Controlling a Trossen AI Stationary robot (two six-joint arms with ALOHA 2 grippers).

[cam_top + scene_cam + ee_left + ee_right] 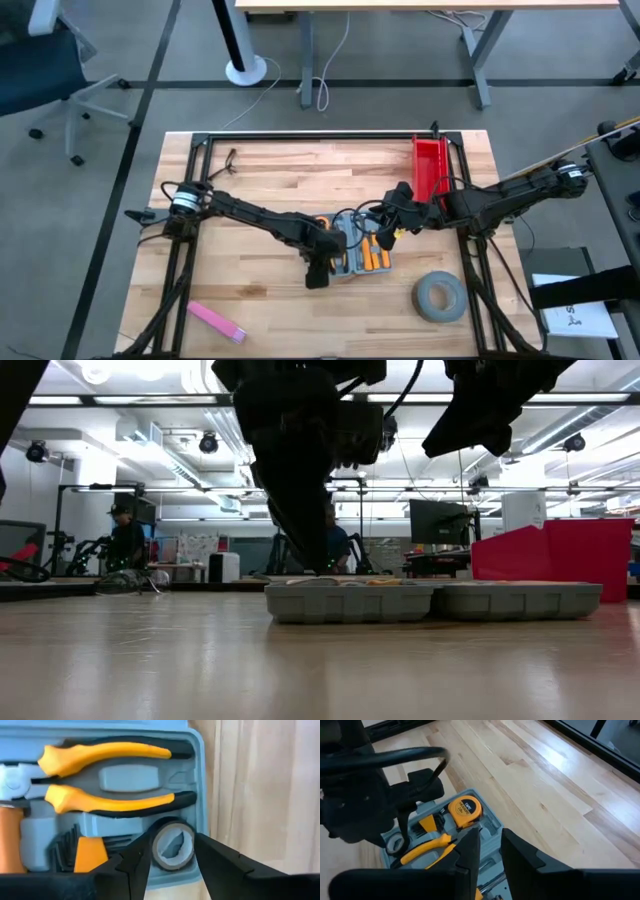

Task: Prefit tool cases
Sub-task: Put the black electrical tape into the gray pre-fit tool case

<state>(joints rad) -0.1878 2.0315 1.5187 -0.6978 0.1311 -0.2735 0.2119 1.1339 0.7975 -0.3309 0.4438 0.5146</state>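
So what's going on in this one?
Both arms are working over an open blue-grey tool case at the middle of the table. The left gripper has its fingers open on either side of a small tape roll sitting in a corner recess, next to orange-handled pliers. The right gripper hovers open above the case near an orange tape measure. Neither is holding anything.

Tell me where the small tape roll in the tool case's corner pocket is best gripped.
Grip the small tape roll across its outer rim, coming straight down from above. It lies flat in a round recess of the tool case, hole upward, so only the rim is offered. The left gripper hangs there, jaws open on either side. The right gripper hovers open over the case.
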